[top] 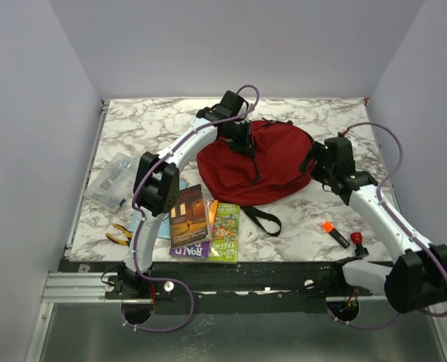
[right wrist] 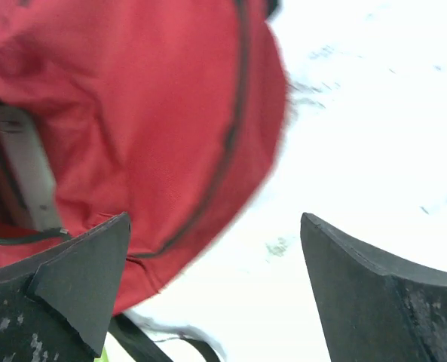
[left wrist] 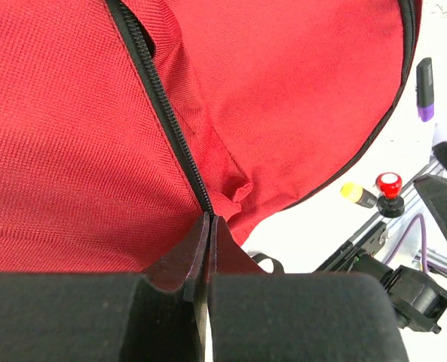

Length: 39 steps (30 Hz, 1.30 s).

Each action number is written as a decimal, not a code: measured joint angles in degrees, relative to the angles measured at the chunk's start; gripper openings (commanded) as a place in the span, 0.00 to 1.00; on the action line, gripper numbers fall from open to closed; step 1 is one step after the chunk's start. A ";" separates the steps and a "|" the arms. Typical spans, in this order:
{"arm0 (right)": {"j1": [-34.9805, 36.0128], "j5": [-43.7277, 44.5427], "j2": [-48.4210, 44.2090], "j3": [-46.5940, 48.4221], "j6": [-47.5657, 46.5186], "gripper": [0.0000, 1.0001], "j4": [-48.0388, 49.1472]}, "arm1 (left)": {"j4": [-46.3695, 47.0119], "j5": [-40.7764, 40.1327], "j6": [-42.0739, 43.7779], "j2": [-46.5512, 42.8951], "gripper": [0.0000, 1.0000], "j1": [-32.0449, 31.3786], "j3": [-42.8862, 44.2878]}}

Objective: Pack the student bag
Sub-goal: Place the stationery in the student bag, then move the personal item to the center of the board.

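The student bag (top: pixel 264 162) is a dark-red backpack lying flat mid-table, with black straps trailing toward the near edge. My left gripper (top: pixel 243 142) reaches over the bag's top. In the left wrist view its jaws (left wrist: pixel 208 220) are pressed together at the end of the black zipper line (left wrist: pixel 163 98), and the pull is hidden between them. My right gripper (top: pixel 318 163) sits at the bag's right edge. In the right wrist view it (right wrist: pixel 215 256) is open and empty, with the bag (right wrist: pixel 133 113) beside its left finger and bare table between the fingers.
Several books (top: pixel 190 220) (top: pixel 225 230) lie in front of the bag. Yellow-handled pliers (top: pixel 119 235) and a clear plastic pouch (top: pixel 111 181) lie at the left. An orange marker (top: pixel 334 234) and a red-topped tool (top: pixel 356 243) lie at the right front.
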 measured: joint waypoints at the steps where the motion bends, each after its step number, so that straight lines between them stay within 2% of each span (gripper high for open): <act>1: -0.42 1.38 -2.40 -1.73 1.31 1.00 -1.64 | 0.09 0.28 -0.17 0.17 0.00 0.00 -0.02; 10: -10.43 2.23 -11.89 -12.31 13.88 1.00 -14.95 | 1.07 1.90 -0.85 0.31 0.00 0.02 -0.55; 21: -11.17 5.46 -21.16 -15.85 31.65 1.00 -28.22 | 2.23 3.17 -1.44 0.31 0.00 0.02 -2.14; 30: -12.31 7.15 -17.25 -24.94 40.94 0.99 -27.67 | 2.75 4.00 -1.70 0.28 0.00 -0.07 -2.47; 34: -12.28 7.23 -13.70 -24.35 38.62 0.98 -25.03 | 2.86 4.22 -1.77 0.28 0.00 -0.07 -2.47; 36: -12.31 7.26 -11.15 -23.23 36.50 0.91 -23.28 | 2.91 4.46 -1.86 0.28 0.00 -0.07 -2.47; 39: -12.31 6.47 -7.93 -22.25 32.24 0.88 -19.02 | 2.93 4.90 -1.97 0.28 0.00 -0.07 -2.47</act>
